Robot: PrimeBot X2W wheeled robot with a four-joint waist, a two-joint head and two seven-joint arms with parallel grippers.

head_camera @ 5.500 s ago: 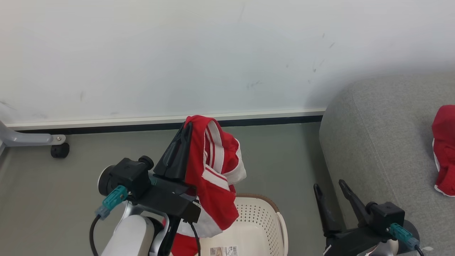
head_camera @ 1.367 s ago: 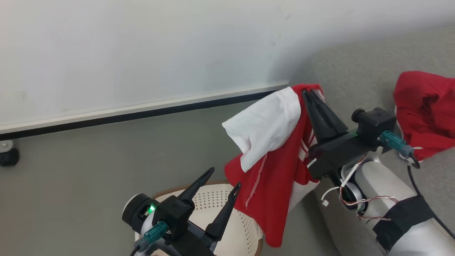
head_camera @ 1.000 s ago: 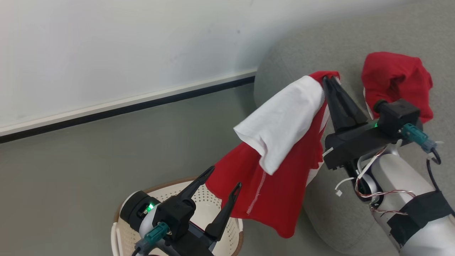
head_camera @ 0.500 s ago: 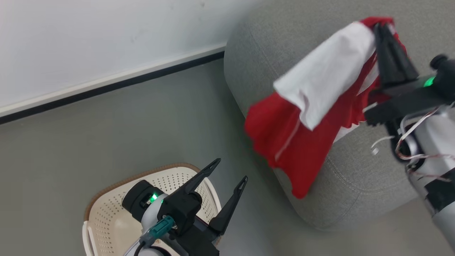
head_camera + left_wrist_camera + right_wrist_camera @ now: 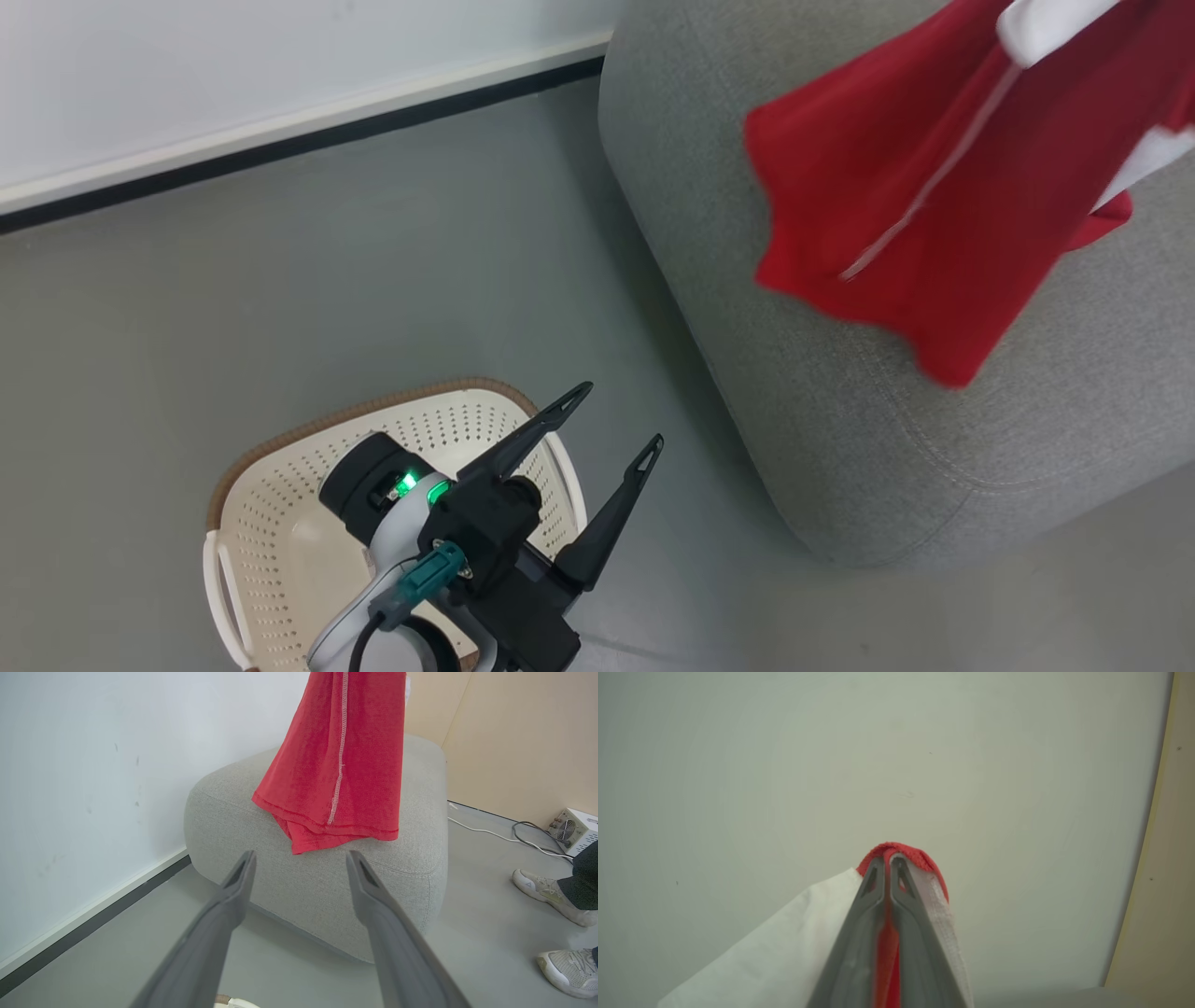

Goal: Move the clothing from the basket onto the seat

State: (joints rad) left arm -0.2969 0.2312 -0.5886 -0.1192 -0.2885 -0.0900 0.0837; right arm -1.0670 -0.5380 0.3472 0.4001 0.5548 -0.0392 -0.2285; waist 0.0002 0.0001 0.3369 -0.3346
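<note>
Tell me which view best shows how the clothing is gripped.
Right wrist view: the right pincer is shut on a fold of the clothing. Head and left wrist views show its body hanging over the seat.

The clothing (image 5: 896, 187) is bright red with a white panel and pale stitching. The seat (image 5: 840, 420) is light grey. The basket (image 5: 271, 523) is cream-white, dotted with holes, brown-rimmed. The left gripper (image 5: 618, 415) is black. Grey floor (image 5: 280, 308), white wall (image 5: 233, 75).
</note>
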